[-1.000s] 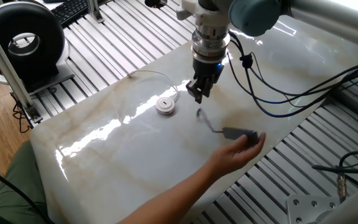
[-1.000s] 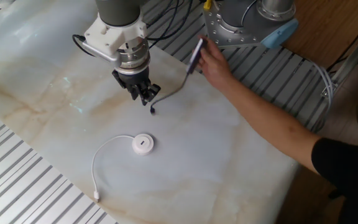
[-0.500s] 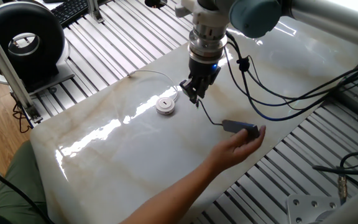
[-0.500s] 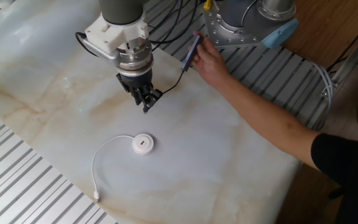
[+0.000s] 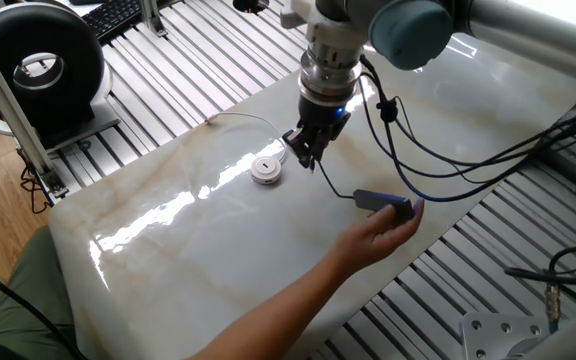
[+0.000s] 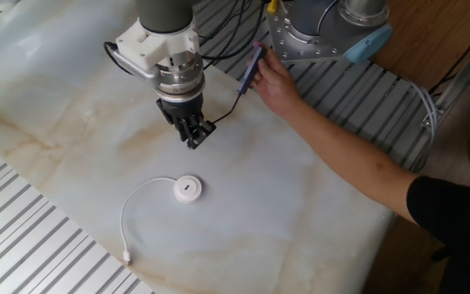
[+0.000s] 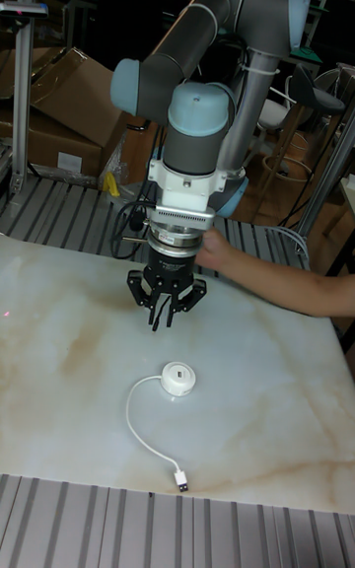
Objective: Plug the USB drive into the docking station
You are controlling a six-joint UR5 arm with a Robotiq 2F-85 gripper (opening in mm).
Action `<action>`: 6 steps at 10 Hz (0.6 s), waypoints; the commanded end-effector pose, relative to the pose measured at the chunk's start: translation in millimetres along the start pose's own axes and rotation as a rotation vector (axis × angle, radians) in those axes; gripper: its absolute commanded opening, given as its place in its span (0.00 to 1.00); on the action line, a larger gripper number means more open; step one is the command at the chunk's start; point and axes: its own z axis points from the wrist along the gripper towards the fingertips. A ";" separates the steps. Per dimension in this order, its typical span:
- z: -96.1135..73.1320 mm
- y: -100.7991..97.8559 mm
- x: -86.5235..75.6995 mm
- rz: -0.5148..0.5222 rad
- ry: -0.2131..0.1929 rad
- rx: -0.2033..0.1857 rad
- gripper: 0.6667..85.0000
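The USB drive's grey bar (image 5: 381, 202) is held in a person's hand (image 5: 388, 232) just above the marble table top. In the other fixed view the bar (image 6: 253, 65) sits in the same hand near the far edge. Its thin black cable (image 6: 225, 110) runs to my gripper (image 6: 194, 139), which is shut on the cable's plug end. The gripper (image 5: 304, 156) hangs a little to the right of the docking station (image 5: 266, 170), a white round puck lying flat. In the tall fixed view the gripper (image 7: 163, 318) is above and behind the docking station (image 7: 178, 378).
The puck's pale wire (image 7: 140, 422) loops toward the front edge and ends in a plug (image 7: 183, 482). The person's arm (image 6: 357, 163) crosses the right side of the table. A black round device (image 5: 40, 60) stands at the left on slotted aluminium.
My gripper closed on the cable's plug end and moved slightly toward the puck. The hand shifted the grey bar a little, and the cable now stretches up to the gripper.
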 end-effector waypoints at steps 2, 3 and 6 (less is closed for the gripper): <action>2.8 3.4 -9.5 0.068 -0.051 -0.010 0.33; 3.1 3.9 -4.2 0.077 -0.033 -0.010 0.33; 4.2 6.5 1.0 0.097 -0.014 -0.022 0.31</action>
